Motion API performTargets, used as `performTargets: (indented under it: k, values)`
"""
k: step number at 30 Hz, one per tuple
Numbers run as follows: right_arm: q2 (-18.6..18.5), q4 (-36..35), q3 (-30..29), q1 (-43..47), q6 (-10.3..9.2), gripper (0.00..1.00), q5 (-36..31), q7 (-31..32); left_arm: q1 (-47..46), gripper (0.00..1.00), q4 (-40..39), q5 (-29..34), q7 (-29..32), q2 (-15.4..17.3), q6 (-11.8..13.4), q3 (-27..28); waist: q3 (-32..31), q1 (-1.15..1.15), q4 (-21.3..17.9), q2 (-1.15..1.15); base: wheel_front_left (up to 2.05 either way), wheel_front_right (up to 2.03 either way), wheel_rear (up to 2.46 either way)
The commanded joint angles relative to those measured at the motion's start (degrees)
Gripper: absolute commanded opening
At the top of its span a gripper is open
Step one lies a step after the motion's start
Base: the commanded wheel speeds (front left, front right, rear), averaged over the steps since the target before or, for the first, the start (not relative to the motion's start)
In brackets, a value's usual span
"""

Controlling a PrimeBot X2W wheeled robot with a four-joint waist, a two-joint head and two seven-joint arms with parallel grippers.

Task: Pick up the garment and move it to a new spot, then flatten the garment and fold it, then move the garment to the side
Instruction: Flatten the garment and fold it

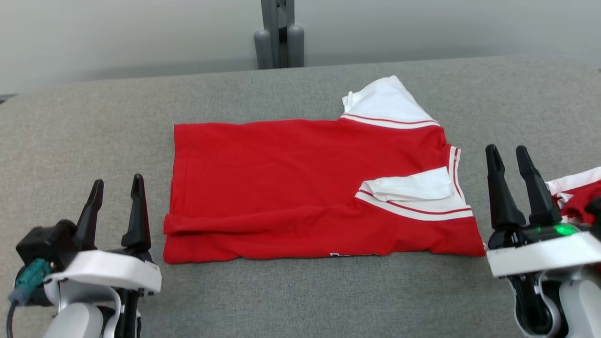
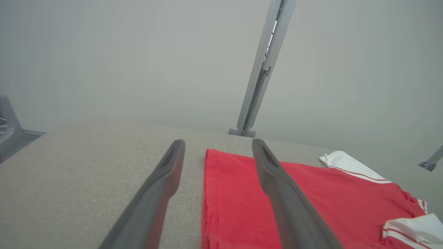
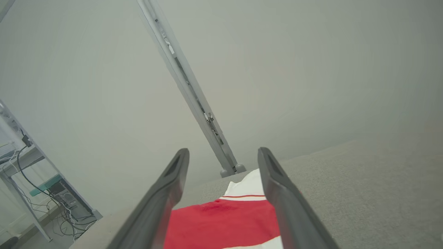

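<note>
Head view: the grey bench point(image 1: 94, 117) carries the red garment point(image 1: 291, 188) at its middle, apparently folded lengthwise with one sleeve tucked in. Folding looks under way; next comes another fold, needing grips on one edge. Left gripper point(image 1: 117, 180) and right gripper point(image 1: 507, 149) flank it, fingers apart, empty.

One left gripper point(image 1: 117, 180): two long, dark, tapered fingers on a white wrist housing point(image 1: 117, 274), with a teal plug point(image 1: 29, 277) and grey cable point(image 1: 8, 324) at its side. One right gripper point(image 1: 507, 149): matching dark fingers, white housing, lit green light point(image 1: 563, 230).
</note>
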Motion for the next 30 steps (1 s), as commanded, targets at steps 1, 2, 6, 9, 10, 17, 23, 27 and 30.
performTargets:
  k: [1,2,6,9,10,17,23,27,30]
  values:
    - [0.17,-1.44,-0.49,1.98,0.0,1.0,-2.64,0.21,1.54,1.0,-1.09,1.22,-0.6,0.66,0.96,-0.27,-1.71,0.0,-0.26,0.0,0.0,0.0,0.0]
    - [0.27,-2.35,-0.76,3.07,0.0,1.0,-4.6,0.57,2.44,1.0,-1.77,2.19,-0.91,0.92,1.56,-0.6,-2.28,0.0,-0.26,0.0,0.0,0.0,0.0]
    - [0.94,-4.6,-1.08,6.8,0.0,1.0,-9.44,2.01,5.31,1.0,-3.38,3.98,-0.74,1.34,3.27,-1.57,-3.86,0.0,-0.1,0.0,0.0,0.0,0.0]
    - [1.56,-5.76,-1.29,10.33,0.0,1.0,-13.05,3.53,7.85,1.0,-4.41,4.9,0.12,1.86,4.25,-2.7,-5.35,0.0,-0.02,0.0,0.0,0.0,0.0]
    - [1.78,-5.99,-1.38,11.61,0.0,1.0,-13.76,3.95,8.64,1.0,-4.59,5.33,0.38,2.13,4.58,-3.05,-5.83,0.0,0.04,0.0,0.0,0.0,0.0]
    - [2.89,-7.28,-2.31,17.8,0.0,1.0,-17.53,6.0,12.65,1.0,-5.2,5.74,1.18,2.03,5.6,-4.76,-7.7,0.0,0.33,0.0,0.0,0.0,0.0]
    - [3.21,-8.05,-2.85,19.47,0.0,1.0,-17.51,6.91,13.17,1.0,-4.75,5.06,1.55,1.93,5.64,-4.92,-8.15,0.0,0.3,0.0,0.0,0.0,0.0]
    - [3.25,-7.96,-2.65,18.95,0.0,1.0,-16.71,6.92,12.14,1.0,-4.86,5.07,2.3,2.39,5.58,-5.03,-7.88,0.0,0.3,0.0,0.0,0.0,0.0]
    - [3.25,-7.47,-2.8,17.98,0.0,1.0,-16.76,7.08,10.5,1.0,-4.81,5.39,3.22,2.83,5.19,-5.29,-7.33,0.0,0.39,0.0,0.0,0.0,0.0]
